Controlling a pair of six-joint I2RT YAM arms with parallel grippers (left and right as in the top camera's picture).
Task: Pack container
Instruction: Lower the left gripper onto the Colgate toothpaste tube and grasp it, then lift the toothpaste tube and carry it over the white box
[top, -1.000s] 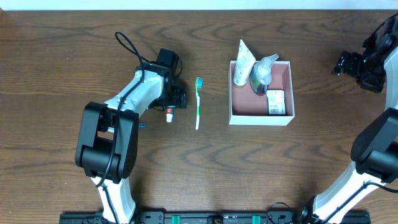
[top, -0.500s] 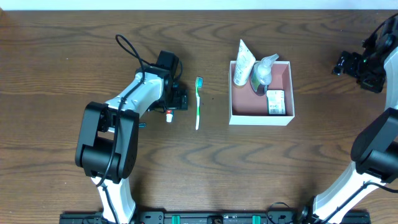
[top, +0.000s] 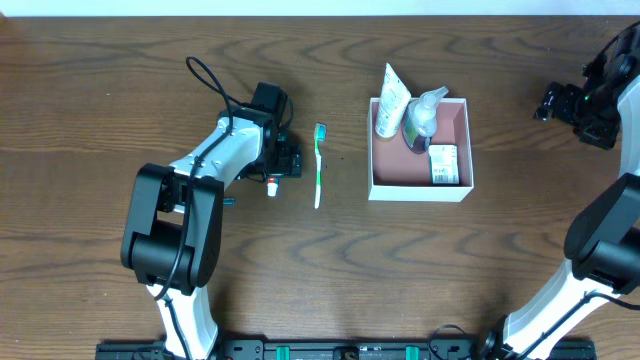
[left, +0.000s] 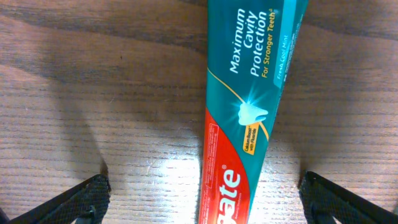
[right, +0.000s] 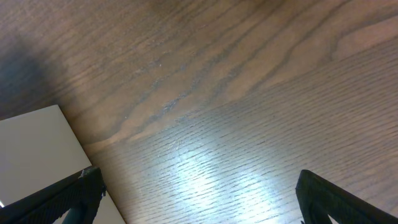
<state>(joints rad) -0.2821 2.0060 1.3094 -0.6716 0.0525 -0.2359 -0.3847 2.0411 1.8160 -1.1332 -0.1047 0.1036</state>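
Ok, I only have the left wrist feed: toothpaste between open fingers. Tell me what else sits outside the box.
Observer: Besides your toothpaste, a toothbrush and a blue-ended item partly under the left arm. The toothbrush lies on the table between the left gripper and the box.
Operator: List what's in the box.
Observer: A white tube sticking out past the far rim, a pump bottle and a soap packet.
Operator: Now give me the right arm.
Observer: The right gripper is to the right of the box, open and holding nothing.
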